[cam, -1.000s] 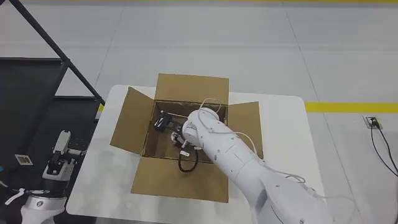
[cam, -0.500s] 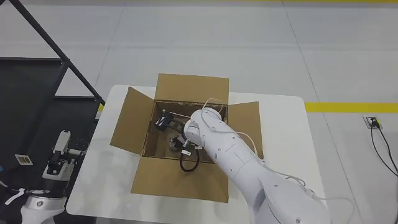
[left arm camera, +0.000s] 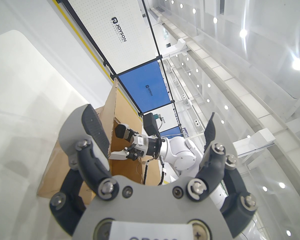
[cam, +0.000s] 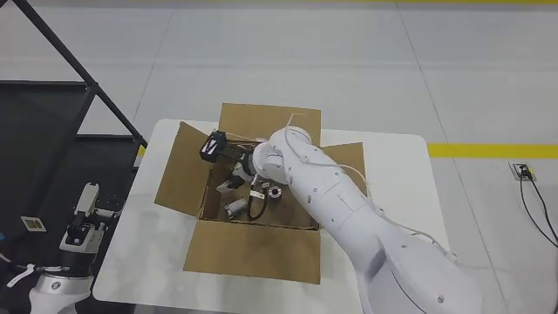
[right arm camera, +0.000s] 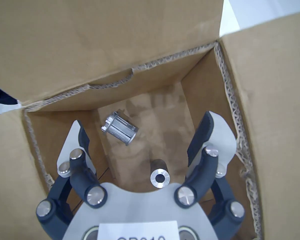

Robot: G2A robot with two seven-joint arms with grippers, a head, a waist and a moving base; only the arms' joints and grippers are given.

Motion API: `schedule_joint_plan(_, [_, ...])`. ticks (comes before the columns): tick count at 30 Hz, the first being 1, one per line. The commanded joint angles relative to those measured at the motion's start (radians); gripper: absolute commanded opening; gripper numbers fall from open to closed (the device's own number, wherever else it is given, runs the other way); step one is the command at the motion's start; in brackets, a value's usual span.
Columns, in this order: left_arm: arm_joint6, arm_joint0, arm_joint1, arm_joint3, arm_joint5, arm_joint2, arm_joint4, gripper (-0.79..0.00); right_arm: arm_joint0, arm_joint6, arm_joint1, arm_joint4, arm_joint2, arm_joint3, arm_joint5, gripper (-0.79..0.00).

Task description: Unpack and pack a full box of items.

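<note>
An open cardboard box (cam: 253,253) stands on the white table (cam: 392,192) with its flaps spread. My right gripper (cam: 234,178) hangs open and empty over the box's far left part. In the right wrist view the right gripper (right arm camera: 143,122) is above the box floor (right arm camera: 165,131). On that floor lie a fluted metal cylinder (right arm camera: 120,128) and a short metal tube (right arm camera: 160,174), seen end-on. The fluted cylinder (cam: 234,209) and the tube (cam: 273,194) also show from above. My left gripper (left arm camera: 150,116) is open and empty, pointing upward, off the table's left side (cam: 85,202).
The box's left flap (left arm camera: 113,116) and the right gripper (left arm camera: 118,143) appear far off in the left wrist view. A black frame (cam: 78,78) stands left of the table. Bare table surface (cam: 397,227) lies right of the box.
The right gripper has risen out of the box and swung toward its far left corner. The two metal parts on the box floor have come into view.
</note>
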Motion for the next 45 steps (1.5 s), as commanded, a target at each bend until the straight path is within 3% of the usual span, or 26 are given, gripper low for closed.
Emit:
schedule_joint_plan(1, [0.0,0.0,0.0,0.0,0.0,0.0,0.0,0.0,0.009,-0.025,0.023,0.011,0.02,-0.033,-0.078,0.0])
schedule_joint_plan(8, [0.0,0.0,0.0,0.0,0.0,0.0,0.0,0.0,-0.002,-0.073,0.14,-0.004,0.107,-0.254,-0.223,0.0])
schedule_joint_plan(11, [0.0,0.0,0.0,0.0,0.0,0.0,0.0,0.0,-0.072,-0.046,0.219,-0.039,0.18,-0.48,-0.214,0.0])
schedule_joint_plan(14, [0.0,0.0,0.0,0.0,0.0,0.0,0.0,0.0,-0.209,0.07,0.314,-0.084,0.307,-0.8,-0.128,0.0])
schedule_joint_plan(24, [0.001,0.0,0.0,0.003,0.003,0.001,0.004,0.0,-0.21,0.066,0.314,-0.083,0.308,-0.807,-0.127,0.0])
schedule_joint_plan(29, [0.012,-0.037,0.006,0.031,0.052,0.023,0.118,0.0,-0.24,0.052,0.333,-0.035,0.374,-0.844,-0.13,0.0])
schedule_joint_plan(34, [-0.036,-0.11,0.013,0.07,0.068,0.081,0.208,0.0,-0.303,0.102,0.378,0.063,0.508,-0.88,-0.145,0.0])
schedule_joint_plan(40, [-0.121,-0.195,0.023,0.099,0.05,0.171,0.305,0.0,-0.456,0.241,0.455,0.24,0.736,-1.019,-0.144,0.0])
schedule_joint_plan(45, [-0.161,-0.216,0.027,0.094,0.032,0.234,0.375,0.0,-0.639,0.402,0.516,0.367,0.946,-1.209,-0.034,0.0])
